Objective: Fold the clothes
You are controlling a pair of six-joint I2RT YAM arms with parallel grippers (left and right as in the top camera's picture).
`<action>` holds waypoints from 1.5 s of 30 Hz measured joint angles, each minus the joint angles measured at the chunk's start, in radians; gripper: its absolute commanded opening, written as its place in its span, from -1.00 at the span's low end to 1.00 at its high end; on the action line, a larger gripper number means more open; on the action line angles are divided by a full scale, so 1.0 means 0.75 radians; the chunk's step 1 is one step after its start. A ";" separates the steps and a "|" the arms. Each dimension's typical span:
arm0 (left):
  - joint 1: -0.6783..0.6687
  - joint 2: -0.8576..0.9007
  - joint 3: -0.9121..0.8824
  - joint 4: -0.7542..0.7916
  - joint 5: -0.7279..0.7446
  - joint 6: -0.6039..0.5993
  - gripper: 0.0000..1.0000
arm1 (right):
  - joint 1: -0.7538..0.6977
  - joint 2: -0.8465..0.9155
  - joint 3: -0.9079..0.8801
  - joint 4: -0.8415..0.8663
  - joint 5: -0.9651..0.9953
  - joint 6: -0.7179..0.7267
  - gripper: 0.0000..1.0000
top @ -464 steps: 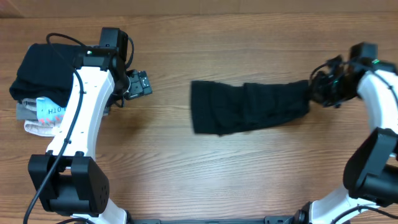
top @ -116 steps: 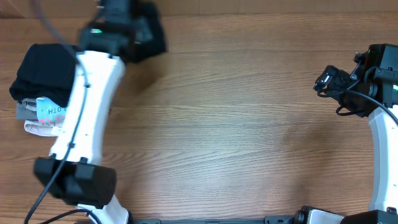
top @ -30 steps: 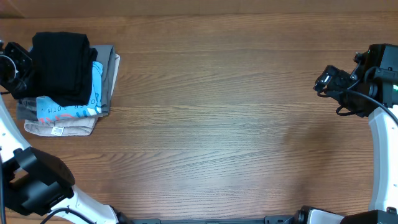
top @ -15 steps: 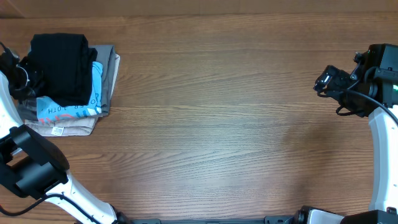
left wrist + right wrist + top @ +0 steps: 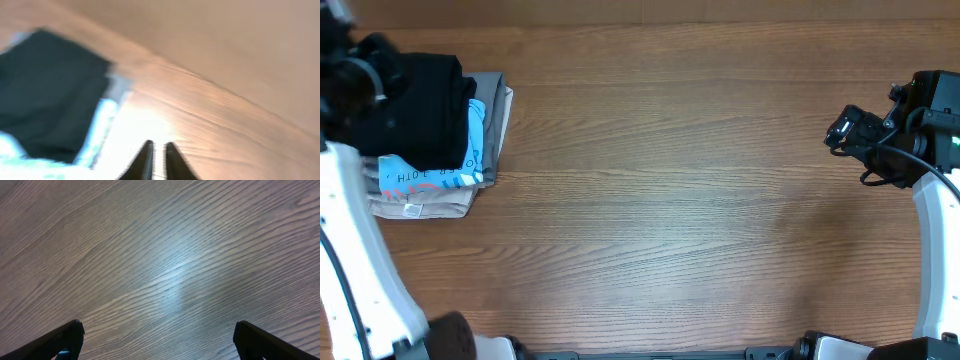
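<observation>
The clothes, a black T-shirt (image 5: 420,105), lie folded on top of a stack of garments at the table's left end. In the blurred left wrist view the T-shirt (image 5: 45,95) shows at the left. My left gripper (image 5: 159,145) hangs beside the stack with its fingers only a narrow slit apart and nothing between them. The white left arm (image 5: 345,200) runs along the left edge of the overhead view, its dark wrist over the stack's left side. My right gripper (image 5: 838,133) (image 5: 157,330) stands wide open over bare wood at the far right, holding nothing.
Under the T-shirt lie a light-blue printed garment (image 5: 430,172), a grey one (image 5: 498,110) and a beige one (image 5: 420,205). The wooden table (image 5: 670,200) stretches between the stack and the right arm.
The left arm has swung and its wrist now sits over the stack's left side; its fingers have closed to a narrow slit. The T-shirt rests on the stack. The right arm has moved up.
</observation>
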 measured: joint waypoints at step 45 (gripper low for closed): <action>-0.277 0.107 -0.011 -0.013 -0.145 -0.025 1.00 | 0.251 -0.519 -0.007 0.140 0.010 -0.001 1.00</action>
